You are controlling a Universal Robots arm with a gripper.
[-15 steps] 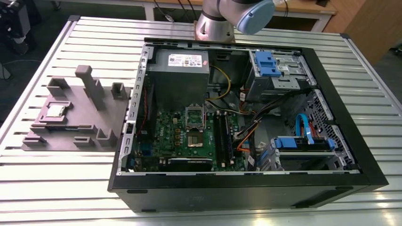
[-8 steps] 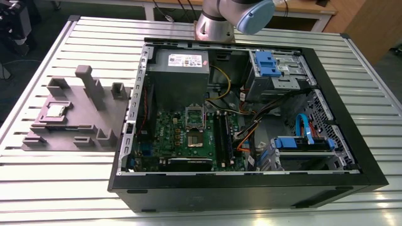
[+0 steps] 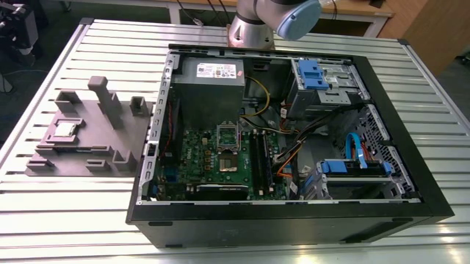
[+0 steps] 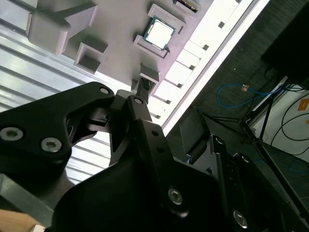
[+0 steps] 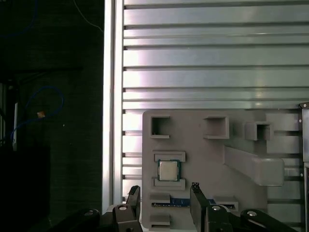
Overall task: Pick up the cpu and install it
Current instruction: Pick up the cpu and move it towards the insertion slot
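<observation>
**Open gripper hanging well above the cpu on its tray**

The arm [image 3: 273, 19] is being cut off by the upper edge of the exterior view, so little more than a joint and a grey column is showing there. In the first wrist view the gripper [image 5: 164, 205] is running off the picture's edge, leaving only the ends of its two black fingers [image 5: 133, 203] in sight. In the second wrist view its dark body is covering much of the grey moulded tray [image 4: 116, 24] and the slatted metal table [image 4: 19, 53], and the fingertips are hard to tell apart there.

The cpu [image 5: 167, 170] is lying flat in a shallow square seat of the tray, silvery top up. In the exterior view it is sitting toward the tray's left side, well apart from the open computer case [image 3: 294, 220]. The fingers are standing wide apart, wider than the cpu, and gripping nothing. The cpu is sitting well below the fingertips, roughly in line with the gap between them and touching neither. The tips are hanging well above the tray.
</observation>
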